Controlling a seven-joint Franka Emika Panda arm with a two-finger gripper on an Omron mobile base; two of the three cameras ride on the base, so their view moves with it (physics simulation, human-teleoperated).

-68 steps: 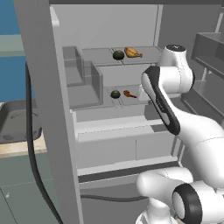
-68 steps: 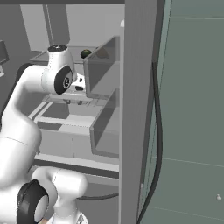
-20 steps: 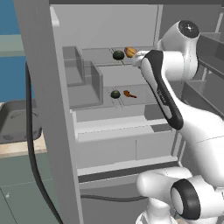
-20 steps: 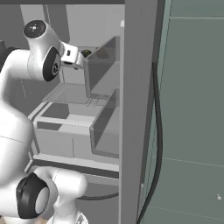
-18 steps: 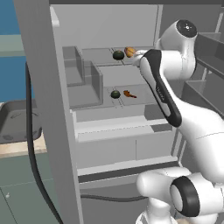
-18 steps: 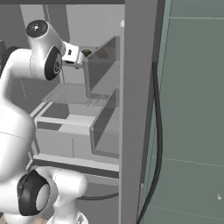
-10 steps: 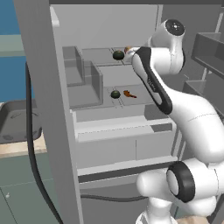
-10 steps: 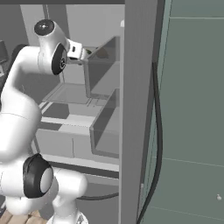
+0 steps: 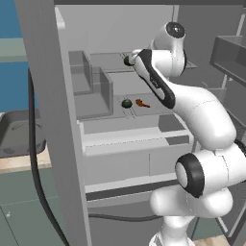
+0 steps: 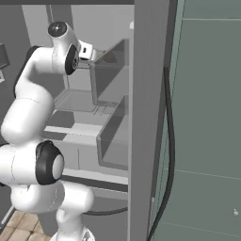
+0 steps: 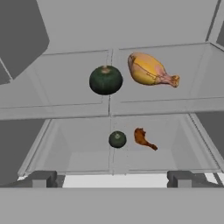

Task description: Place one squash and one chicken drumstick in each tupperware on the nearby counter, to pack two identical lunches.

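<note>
My gripper (image 11: 112,178) is open and empty, held in front of the open fridge's upper shelf. On that shelf a round dark-green squash (image 11: 105,80) lies left of a plump golden chicken drumstick (image 11: 151,71), both a short way ahead of my fingertips (image 11: 43,178). One shelf lower sit a smaller squash (image 11: 117,139) and a thin reddish drumstick (image 11: 143,138). From the left base view my arm covers most of the upper squash (image 9: 128,60), while the lower squash (image 9: 126,103) and drumstick (image 9: 141,103) are plain. The tupperware is out of view.
The grey fridge wall (image 9: 53,120) stands close on the left, with clear door bins (image 9: 91,89) beside the shelves. A dark cable (image 9: 36,178) hangs down it. A dark grey basin (image 9: 17,137) sits in the beige counter (image 9: 19,162) at far left.
Over the last second the arm has swung left and reached in towards the upper shelf, covering the golden drumstick in the left base view. The jaws stayed open. The food has not moved.
</note>
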